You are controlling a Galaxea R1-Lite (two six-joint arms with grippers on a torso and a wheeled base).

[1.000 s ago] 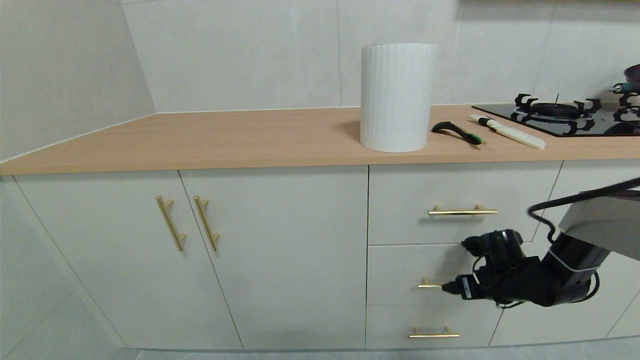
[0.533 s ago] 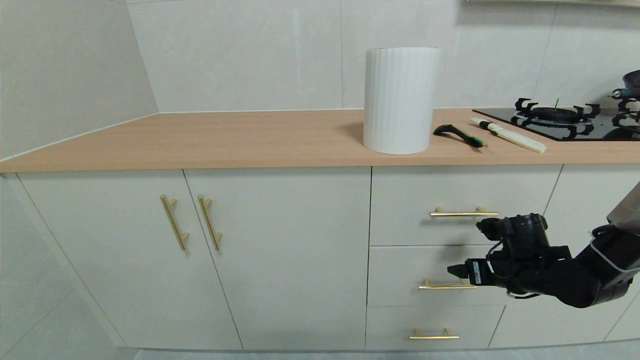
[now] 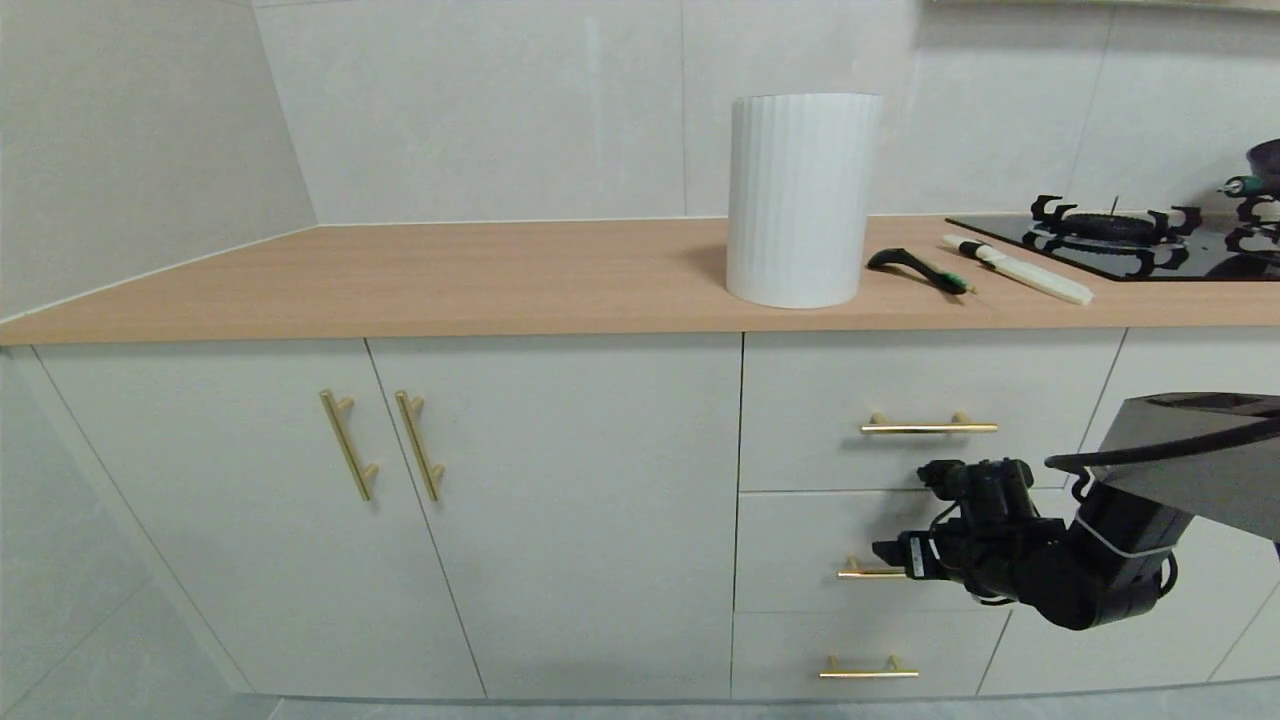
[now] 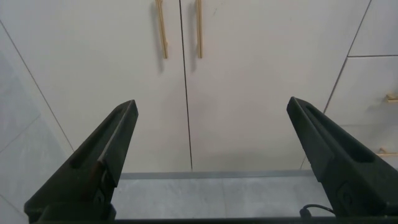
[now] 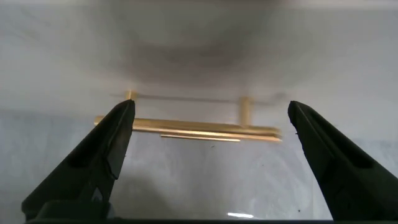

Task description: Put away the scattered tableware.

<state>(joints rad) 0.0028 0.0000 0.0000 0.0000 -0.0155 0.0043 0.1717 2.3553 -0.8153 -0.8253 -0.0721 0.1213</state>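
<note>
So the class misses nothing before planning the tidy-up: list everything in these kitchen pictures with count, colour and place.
Countertop: one, wood-toned, above the cabinets.
Ribbed container: one, white, upright on the countertop.
Black-handled tool: one, black and green, beside the container.
Long utensil: one, cream-white, between tool and hob.
Gas hob: one, black, countertop's right end.
Cabinet doors: two, white, gold handles, lower left.
Drawers: three, white, gold handles, stacked below the container.
Left gripper: one, black, jaws apart, facing the cabinet doors.
Right gripper: one, black, jaws apart, at the middle drawer's handle.
</note>
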